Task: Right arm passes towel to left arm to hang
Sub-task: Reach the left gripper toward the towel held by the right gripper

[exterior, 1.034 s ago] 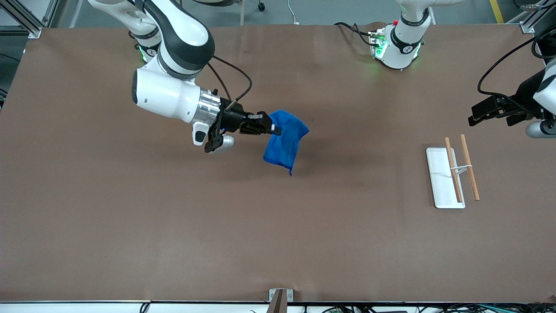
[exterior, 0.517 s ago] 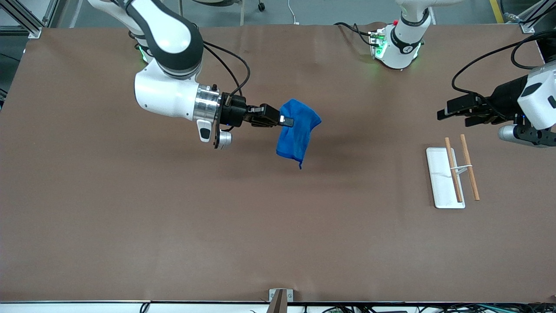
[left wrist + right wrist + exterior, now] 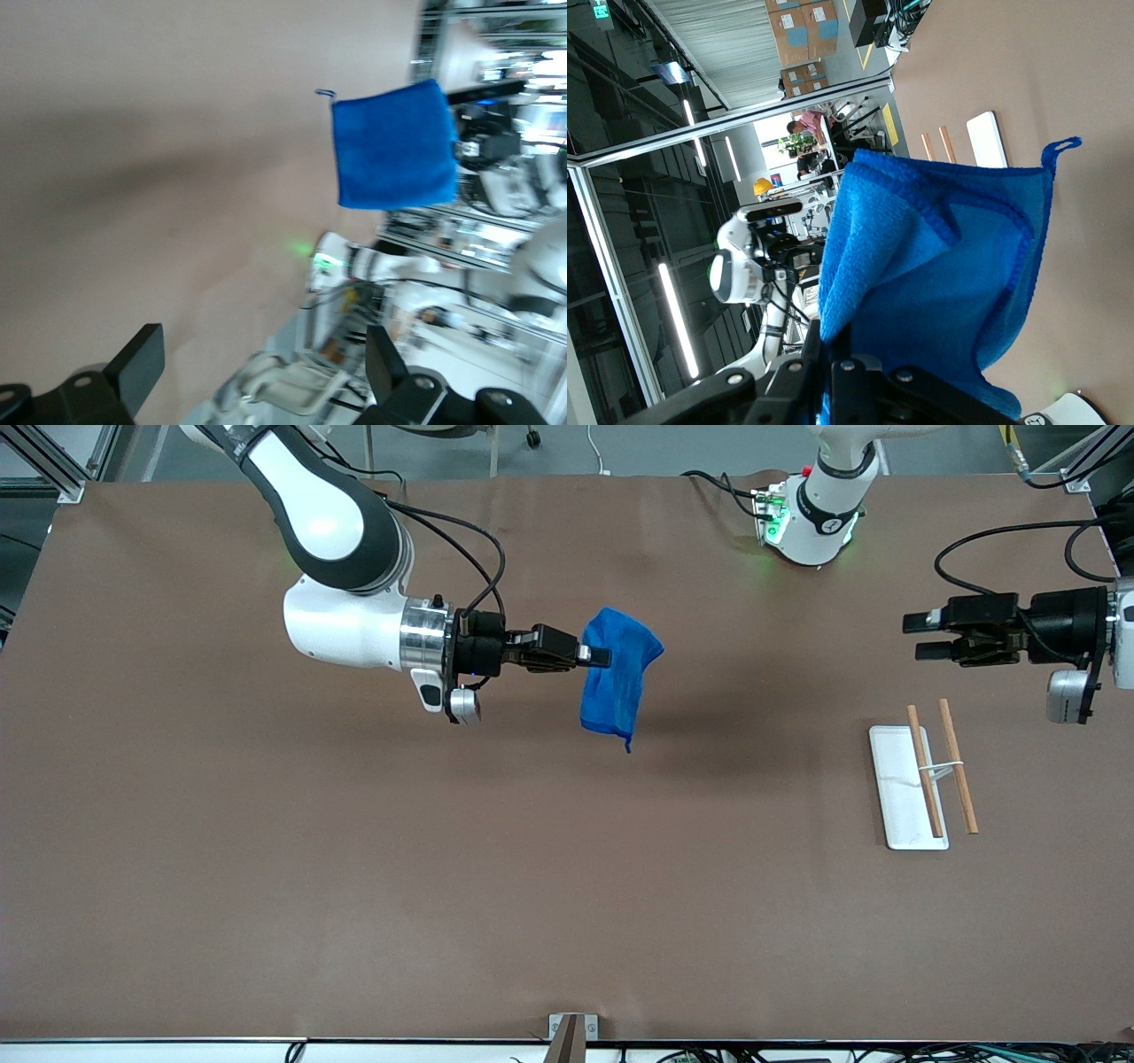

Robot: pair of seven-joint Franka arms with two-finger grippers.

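My right gripper is shut on the upper edge of the bright blue towel, which hangs folded in the air over the middle of the table, its small corner loop at the lowest point. The right wrist view shows the towel pinched between the fingers. My left gripper hovers open with nothing in it over the left arm's end of the table, fingers slanting down and pointing toward the towel. The left wrist view shows the towel well apart from those fingers.
A white flat base with two wooden rods lying along it rests on the brown table near the left arm's end, below the left gripper in the front view. The left arm's green-lit base stands at the table's top edge.
My right arm has carried the towel up and toward the left arm's end. My left gripper has swung round and now points at the towel.
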